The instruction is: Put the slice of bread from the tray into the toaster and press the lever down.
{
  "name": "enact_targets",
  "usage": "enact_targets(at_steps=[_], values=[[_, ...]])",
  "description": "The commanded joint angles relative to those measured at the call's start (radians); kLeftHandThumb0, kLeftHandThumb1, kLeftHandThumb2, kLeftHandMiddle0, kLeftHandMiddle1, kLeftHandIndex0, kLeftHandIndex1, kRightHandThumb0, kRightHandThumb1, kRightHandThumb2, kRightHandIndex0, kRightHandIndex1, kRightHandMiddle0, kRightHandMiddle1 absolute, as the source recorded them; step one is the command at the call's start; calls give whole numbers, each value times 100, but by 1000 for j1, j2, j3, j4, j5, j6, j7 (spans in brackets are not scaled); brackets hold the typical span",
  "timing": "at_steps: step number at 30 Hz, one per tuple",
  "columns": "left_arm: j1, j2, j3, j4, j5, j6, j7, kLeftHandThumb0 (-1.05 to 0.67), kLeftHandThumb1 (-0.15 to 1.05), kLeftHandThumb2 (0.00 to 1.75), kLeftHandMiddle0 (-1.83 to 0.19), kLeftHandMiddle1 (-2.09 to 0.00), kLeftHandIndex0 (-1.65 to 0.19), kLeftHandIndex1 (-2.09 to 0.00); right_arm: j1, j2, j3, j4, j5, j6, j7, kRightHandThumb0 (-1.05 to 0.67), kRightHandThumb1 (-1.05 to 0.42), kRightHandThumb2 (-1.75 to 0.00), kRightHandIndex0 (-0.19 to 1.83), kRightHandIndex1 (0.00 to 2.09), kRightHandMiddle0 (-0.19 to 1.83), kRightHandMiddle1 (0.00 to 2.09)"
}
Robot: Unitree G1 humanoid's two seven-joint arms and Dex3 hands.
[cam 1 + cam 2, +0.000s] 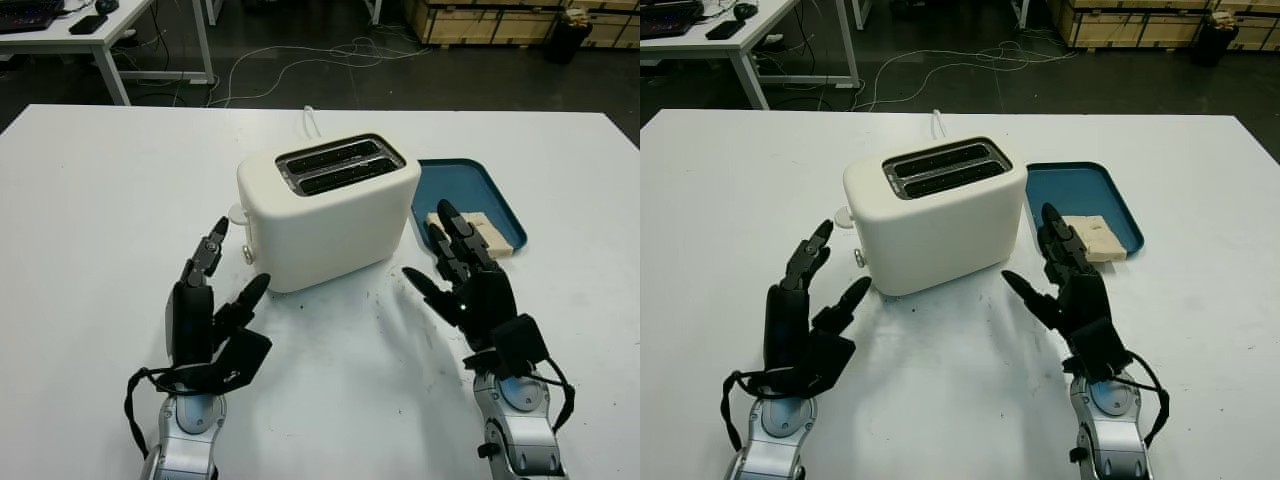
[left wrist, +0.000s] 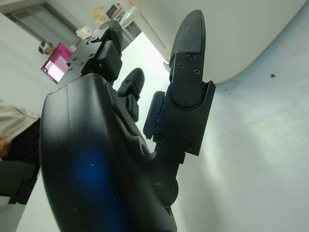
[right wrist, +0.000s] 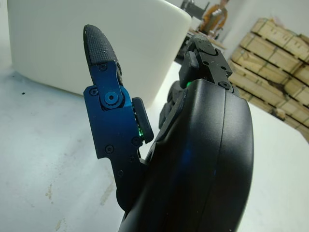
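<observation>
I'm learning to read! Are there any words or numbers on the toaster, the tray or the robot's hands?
None can be read.
Toaster: plain white, no label showing.
Blue tray and bread slice: no writing.
Left hand and right hand: open, black, no markings.

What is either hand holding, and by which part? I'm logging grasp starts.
Nothing. The left hand and right hand are open beside the toaster; the bread lies on the tray.

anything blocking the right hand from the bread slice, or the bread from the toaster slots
Nothing visible does. The right hand is open just in front of the bread slice on the blue tray, with no object between them. The toaster stands beside the tray, both top slots open and empty.
</observation>
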Motion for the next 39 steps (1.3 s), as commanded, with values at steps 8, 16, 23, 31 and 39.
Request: enact_targets(at_steps=[8,16,23,31,39], values=[[41,-7,-41,-26,6,20,-17,-63,92,30,-24,-44,-32,-2,59,-17,1,-54,0,26,18,-60,-90,0,11,1,13,1],[23,-9,-30,-5,-11,20,-11,-64,92,30,-25,-43,-32,-2,41,-34,-1,-46,1,12,38,-56,-89,0,14,2,16,1],[12,-4,-5,-18,-2,12,6,-64,92,30,-26,-41,-34,-2,38,-107,-74,-87,-202,-206,-87,-50,-82,0,37,6,36,5],[8,11,20,-17,-33,-39,0,-63,92,30,-26,-40,-33,-1,-93,-328,-192,144,-650,-378,-445,-34,-74,-1,69,6,64,5],[7,12,23,-27,-22,-31,0,-64,92,30,-27,-38,-34,-1,-206,-537,-112,387,-869,-309,-584,-43,-75,-1,63,0,58,0]])
